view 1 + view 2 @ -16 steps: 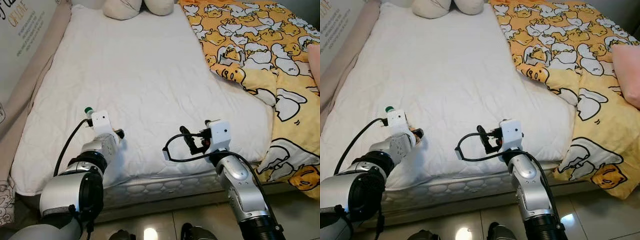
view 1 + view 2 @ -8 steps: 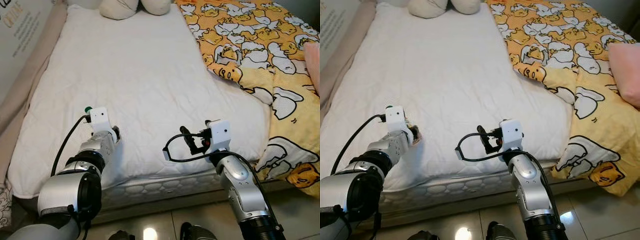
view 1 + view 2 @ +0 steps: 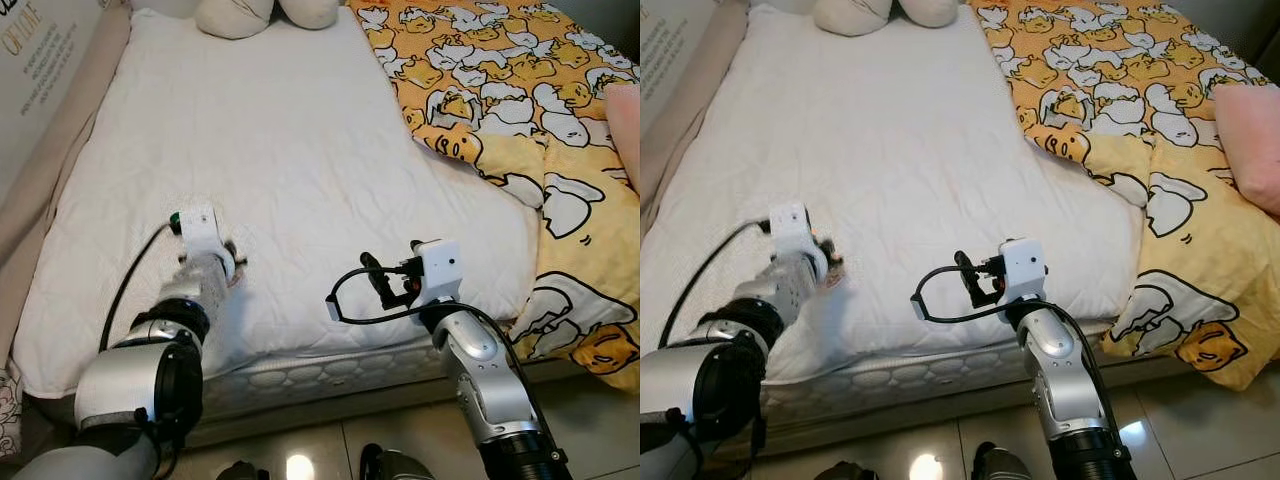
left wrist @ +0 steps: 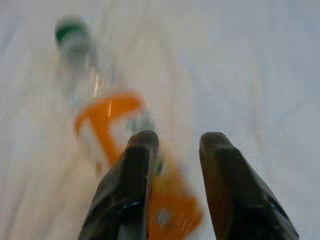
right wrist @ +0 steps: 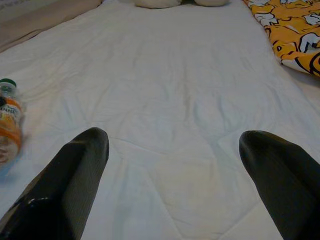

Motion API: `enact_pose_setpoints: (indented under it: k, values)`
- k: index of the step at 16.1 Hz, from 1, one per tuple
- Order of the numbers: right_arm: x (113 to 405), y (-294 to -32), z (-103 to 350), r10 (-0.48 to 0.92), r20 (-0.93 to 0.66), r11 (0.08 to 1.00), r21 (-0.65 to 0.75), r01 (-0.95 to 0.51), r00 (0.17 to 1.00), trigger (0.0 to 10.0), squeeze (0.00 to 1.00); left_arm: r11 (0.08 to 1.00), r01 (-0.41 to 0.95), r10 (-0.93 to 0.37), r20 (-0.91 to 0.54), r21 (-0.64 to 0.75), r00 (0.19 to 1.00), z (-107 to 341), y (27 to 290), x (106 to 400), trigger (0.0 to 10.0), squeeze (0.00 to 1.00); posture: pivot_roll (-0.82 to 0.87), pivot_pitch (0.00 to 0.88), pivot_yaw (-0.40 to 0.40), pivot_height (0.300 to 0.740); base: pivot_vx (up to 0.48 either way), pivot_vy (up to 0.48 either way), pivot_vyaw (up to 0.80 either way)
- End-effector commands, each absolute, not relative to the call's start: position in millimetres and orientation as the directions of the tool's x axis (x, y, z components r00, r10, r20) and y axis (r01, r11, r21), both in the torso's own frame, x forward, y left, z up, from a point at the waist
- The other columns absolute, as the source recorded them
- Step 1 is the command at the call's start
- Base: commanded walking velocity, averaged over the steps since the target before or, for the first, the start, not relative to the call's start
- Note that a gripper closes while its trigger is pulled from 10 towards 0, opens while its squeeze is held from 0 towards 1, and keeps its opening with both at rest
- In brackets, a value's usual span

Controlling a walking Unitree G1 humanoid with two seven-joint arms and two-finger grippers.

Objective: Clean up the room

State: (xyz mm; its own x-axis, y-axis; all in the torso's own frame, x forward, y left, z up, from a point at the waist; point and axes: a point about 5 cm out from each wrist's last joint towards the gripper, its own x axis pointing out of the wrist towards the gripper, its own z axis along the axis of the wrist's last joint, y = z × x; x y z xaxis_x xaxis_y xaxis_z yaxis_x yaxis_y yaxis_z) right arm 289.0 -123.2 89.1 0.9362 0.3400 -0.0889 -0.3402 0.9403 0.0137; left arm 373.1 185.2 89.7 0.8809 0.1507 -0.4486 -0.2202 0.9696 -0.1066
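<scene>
My left gripper [image 4: 172,145] has pushed forward over the clear green-capped plastic bottle with orange label [image 4: 107,117] on the white quilted mattress [image 3: 300,150], fingers narrowly parted around its lower end, so closing now risks rolling it away, while my right gripper [image 5: 172,145] hangs wide open nearer the mattress's foot edge.

Bright, even light over the white bed [image 3: 300,150]; glare spots on the floor tiles [image 3: 300,467]; left wrist view blurred, bottle [image 4: 95,105] smeared; right wrist view sharp.
</scene>
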Motion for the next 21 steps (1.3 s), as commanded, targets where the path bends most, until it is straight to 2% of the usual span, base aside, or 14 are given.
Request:
enact_pose_setpoints:
  k: [1,4,5,6,7,10,12,13,17,21]
  values:
    - [290.3,-123.6,91.3,0.344,-0.087,0.939,0.011,-0.344,0.935,10.0,0.0,0.972,-0.201,0.15,-0.344,-0.118,0.927,114.9,191.3,384.6,0.0,0.0,-0.13,0.07,0.015,0.74,0.0,0.0,0.0]
    - [291.4,-123.2,91.0,0.347,-0.087,0.938,0.012,-0.347,0.934,10.0,0.0,0.981,-0.16,0.136,-0.201,-0.108,0.97,137.8,203.5,389.4,0.0,0.0,-0.11,0.062,0.015,0.74,0.0,0.0,0.0]
    - [292.5,-121.3,90.9,0.351,-0.086,0.936,0.013,-0.351,0.933,10.0,0.0,0.992,-0.12,0.109,-0.191,-0.049,0.976,133.6,202.3,386.6,0.0,0.0,-0.1,0.054,0.012,0.74,0.0,0.0,0.0]
    - [292.9,-120.7,91.3,0.352,-0.084,0.936,0.013,-0.352,0.932,10.0,0.0,0.991,-0.131,0.123,-0.219,-0.022,0.968,128.0,202.8,384.8,4.8,0.0,-0.1,0.054,0.012,0.74,0.0,0.0,0.0]
    - [293.3,-119.7,92.6,0.357,-0.08,0.934,0.014,-0.357,0.931,10.0,0.0,0.989,-0.149,0.137,-0.272,-0.023,0.952,117.9,203.5,381.5,10.0,1.0,-0.1,0.054,0.012,0.74,0.0,0.0,0.0]
    - [287.9,-118.4,92.3,0.427,-0.089,0.904,0.027,-0.426,0.9,10.0,0.0,0.978,-0.186,0.136,-0.39,-0.093,0.911,105.7,195.1,379.6,10.0,1.0,-0.11,0.051,0.008,0.74,0.0,0.0,0.0]
    - [285.6,-117.5,91.4,0.462,-0.102,0.887,0.033,-0.461,0.881,10.0,0.0,0.978,-0.187,0.137,-0.39,-0.094,0.911,111.4,191.7,383.2,10.0,1.0,-0.12,0.054,0.009,0.74,0.0,0.0,0.0]
    - [280.7,-114.9,88.9,0.552,-0.14,0.832,0.037,-0.553,0.822,10.0,0.0,0.98,-0.18,0.135,-0.37,-0.09,0.919,122.3,189.6,388.9,10.0,1.0,-0.12,0.059,0.012,0.74,0.0,0.0,0.0]
    - [278.1,-116.6,87.5,0.653,-0.205,0.747,0.016,-0.664,0.729,10.0,0.0,0.979,-0.2,0.166,-0.41,-0.042,0.897,127.7,197.8,390.7,10.0,1.0,-0.13,0.075,0.022,0.74,0.0,0.0,0.0]
    - [275.1,-116.0,85.4,0.66,-0.218,0.739,0.012,-0.674,0.719,10.0,0.0,0.978,-0.209,0.179,-0.463,-0.014,0.868,120.3,202.6,386.6,10.0,1.0,-0.13,0.088,0.028,0.74,0.0,0.0,0.0]
